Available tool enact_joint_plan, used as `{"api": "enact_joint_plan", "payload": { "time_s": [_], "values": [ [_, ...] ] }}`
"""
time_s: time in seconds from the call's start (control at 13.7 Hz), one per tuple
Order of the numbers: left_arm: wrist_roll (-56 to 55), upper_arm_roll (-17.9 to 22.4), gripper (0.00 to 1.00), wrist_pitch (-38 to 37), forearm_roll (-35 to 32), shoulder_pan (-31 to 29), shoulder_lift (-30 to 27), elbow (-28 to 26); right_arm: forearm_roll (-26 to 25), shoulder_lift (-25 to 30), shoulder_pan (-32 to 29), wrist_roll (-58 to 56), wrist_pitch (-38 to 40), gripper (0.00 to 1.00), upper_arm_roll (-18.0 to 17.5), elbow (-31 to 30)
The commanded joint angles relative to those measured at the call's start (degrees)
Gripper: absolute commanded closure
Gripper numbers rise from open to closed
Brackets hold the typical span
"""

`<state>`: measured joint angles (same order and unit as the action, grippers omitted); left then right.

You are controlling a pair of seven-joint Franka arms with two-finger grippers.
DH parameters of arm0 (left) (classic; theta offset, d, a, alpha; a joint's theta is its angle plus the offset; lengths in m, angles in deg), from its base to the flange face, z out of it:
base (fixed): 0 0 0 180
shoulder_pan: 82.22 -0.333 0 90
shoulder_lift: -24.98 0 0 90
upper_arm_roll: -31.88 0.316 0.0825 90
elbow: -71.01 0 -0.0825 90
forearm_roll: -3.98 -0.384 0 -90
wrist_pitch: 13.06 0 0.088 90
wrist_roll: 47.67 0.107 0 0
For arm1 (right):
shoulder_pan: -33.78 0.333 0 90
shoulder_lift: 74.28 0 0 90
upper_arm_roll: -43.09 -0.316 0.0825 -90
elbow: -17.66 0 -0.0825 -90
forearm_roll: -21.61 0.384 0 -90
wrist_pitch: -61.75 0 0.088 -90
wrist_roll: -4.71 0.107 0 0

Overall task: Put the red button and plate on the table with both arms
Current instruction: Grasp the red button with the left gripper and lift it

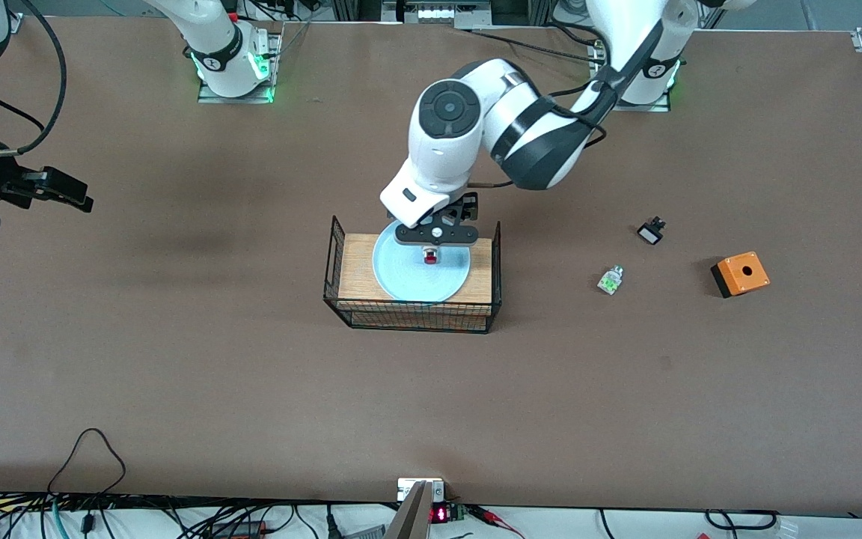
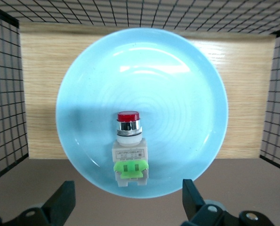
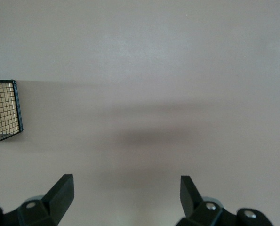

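Sitting on the plate [image 2: 177, 84] is the red button [image 2: 129, 148], lying on its side with the red cap at one end, and the plate itself rests on the wooden floor inside the wire basket [image 1: 341, 311] mid-table [image 1: 176, 389]. So nothing is down on the table yet, by my read: both pieces are left to move. Left gripper [image 1: 435, 241] hangs right over the button, fingers spread wide and empty, lined up either side of it. Right gripper [image 3: 125, 200] waits over bare table at the right arm's end, fingers wide apart, holding nothing. Off toward the left arm's end lie a whitish-green piece [image 1: 610, 281], a small black part [image 1: 651, 231] and an orange box [image 1: 741, 274]
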<state>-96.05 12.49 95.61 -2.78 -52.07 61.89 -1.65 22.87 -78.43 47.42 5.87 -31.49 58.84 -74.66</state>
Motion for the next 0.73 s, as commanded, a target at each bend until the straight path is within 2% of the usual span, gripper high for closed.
{"api": "enact_joint_plan", "payload": {
  "time_s": [0.0, 0.22, 0.37, 0.51, 0.66],
  "values": [
    [-0.6, 0.8, 0.00, -0.4, -2.1, 1.4, 2.5, 2.5, 0.2, 0.1, -0.2, 0.3, -0.1, 0.00, 0.0, -0.1],
    [-0.6, 0.9, 0.04, 5.5, -2.2, 1.2, 3.8, 1.8, 0.2, 0.0, -0.1, 0.4, -0.3, 0.00, 0.0, -0.1],
    [-0.6, 0.9, 0.13, 6.0, -2.6, 1.4, 4.9, 1.4, 0.2, -0.2, -0.1, 0.4, -0.7, 0.00, 0.0, -0.1],
    [-0.7, 0.9, 0.18, 6.0, -6.8, 1.4, 5.3, 1.5, 0.2, -0.3, -0.1, 0.4, -0.8, 0.00, 0.0, -0.1],
    [-0.7, 0.9, 0.32, 5.9, -7.2, 1.6, 5.3, 0.6, 0.2, -0.9, 0.0, 0.5, -0.9, 0.00, 0.0, -0.1]
  ]
}}
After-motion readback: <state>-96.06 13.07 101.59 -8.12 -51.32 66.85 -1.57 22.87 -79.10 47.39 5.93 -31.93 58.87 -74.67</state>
